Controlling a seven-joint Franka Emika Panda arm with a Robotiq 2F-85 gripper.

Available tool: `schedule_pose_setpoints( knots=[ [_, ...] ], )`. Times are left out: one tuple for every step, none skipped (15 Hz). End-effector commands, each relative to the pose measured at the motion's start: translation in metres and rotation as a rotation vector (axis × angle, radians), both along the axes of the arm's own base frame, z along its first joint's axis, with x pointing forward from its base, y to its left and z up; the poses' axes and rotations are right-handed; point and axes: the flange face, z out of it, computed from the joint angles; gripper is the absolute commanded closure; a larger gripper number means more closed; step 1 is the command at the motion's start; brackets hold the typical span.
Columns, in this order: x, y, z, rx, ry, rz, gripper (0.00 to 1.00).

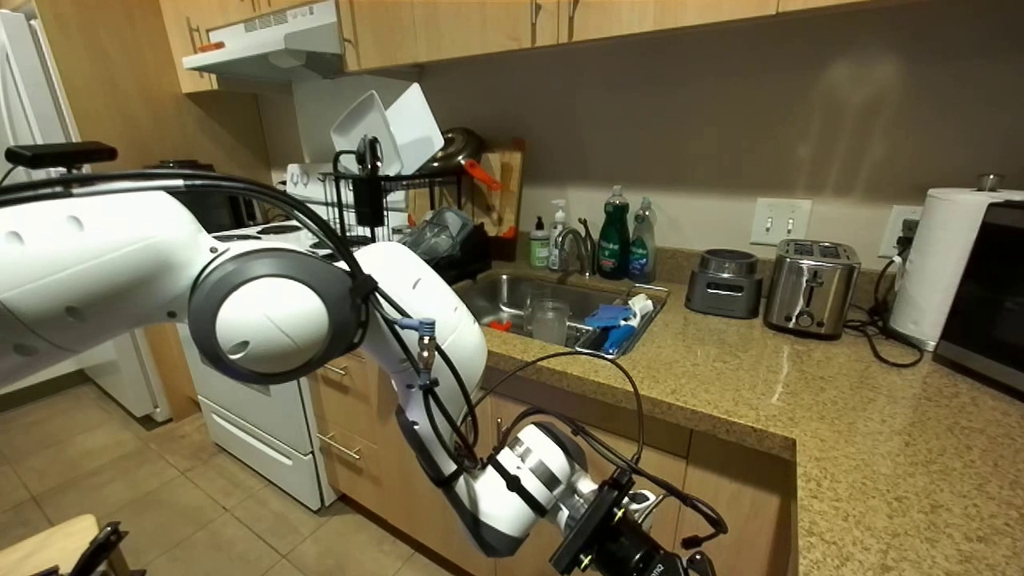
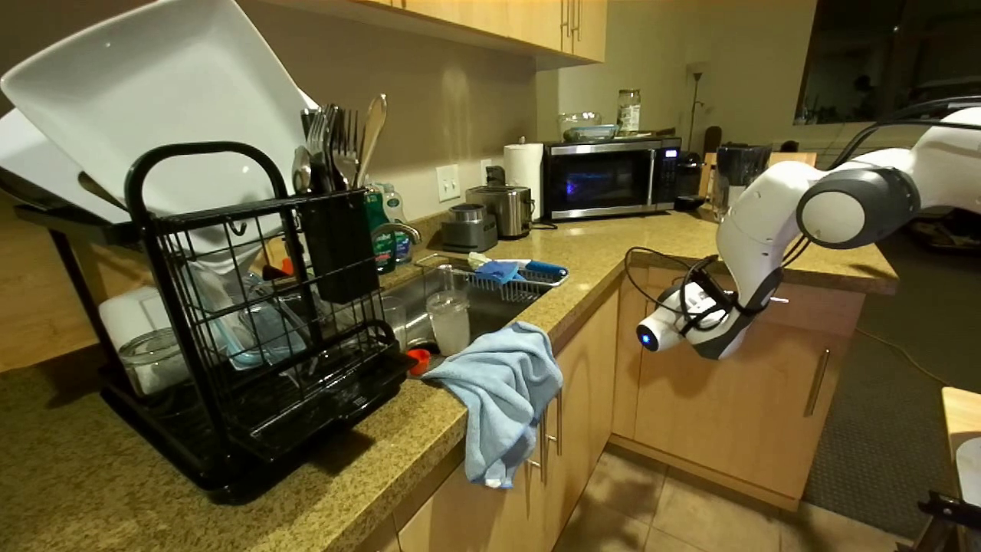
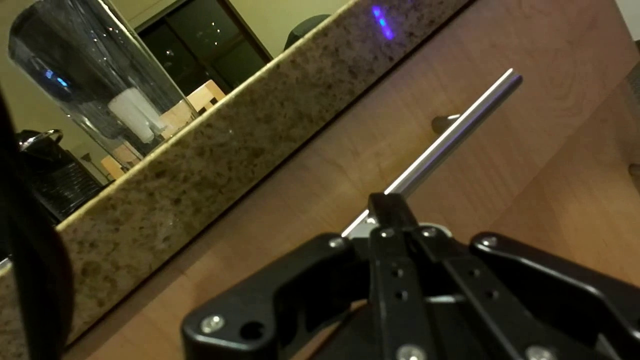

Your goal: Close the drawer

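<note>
The drawer (image 3: 550,95) has a light wood front just under the counter edge in the wrist view. Its front also shows in an exterior view (image 2: 828,310), close under the counter. It looks shut or nearly so; I cannot tell if a small gap is left. A round metal bar handle (image 3: 452,135) runs slantwise across it. My gripper (image 3: 400,215) is shut, with its black fingertips in front of the handle and covering part of it. I cannot tell if they touch. In an exterior view only the gripper's base (image 1: 628,552) shows, at the bottom edge.
The granite counter edge (image 3: 240,145) overhangs the drawer. A clear blender jar (image 3: 100,75) stands on the counter. A cabinet door with an upright handle (image 2: 818,382) is below. A blue towel (image 2: 506,399) hangs by the sink. A wooden table edge (image 2: 962,422) is at far right.
</note>
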Motion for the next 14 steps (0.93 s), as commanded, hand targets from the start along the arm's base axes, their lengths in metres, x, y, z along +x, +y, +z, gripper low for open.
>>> schedule_pose_setpoints(
  knots=[
    [0.005,-0.009,0.003,0.005,0.005,-0.035,1.00],
    [0.006,-0.008,0.005,-0.006,-0.018,-0.057,1.00],
    [0.008,-0.004,0.009,-0.004,-0.044,-0.072,1.00],
    [0.010,0.000,0.012,0.003,-0.063,-0.084,1.00],
    [0.014,0.008,0.015,0.015,-0.086,-0.094,1.00],
    [0.018,0.015,0.018,0.030,-0.106,-0.103,1.00],
    [0.022,0.025,0.020,0.040,-0.135,-0.116,1.00],
    [0.026,0.034,0.021,0.065,-0.157,-0.129,1.00],
    [0.030,0.045,0.023,0.071,-0.189,-0.146,1.00],
    [0.034,0.054,0.024,0.085,-0.215,-0.159,1.00],
    [0.037,0.064,0.027,0.097,-0.244,-0.181,1.00],
    [0.040,0.072,0.029,0.104,-0.268,-0.199,1.00],
    [0.042,0.079,0.031,0.112,-0.288,-0.214,1.00],
    [0.044,0.085,0.032,0.118,-0.303,-0.224,1.00]
  ],
)
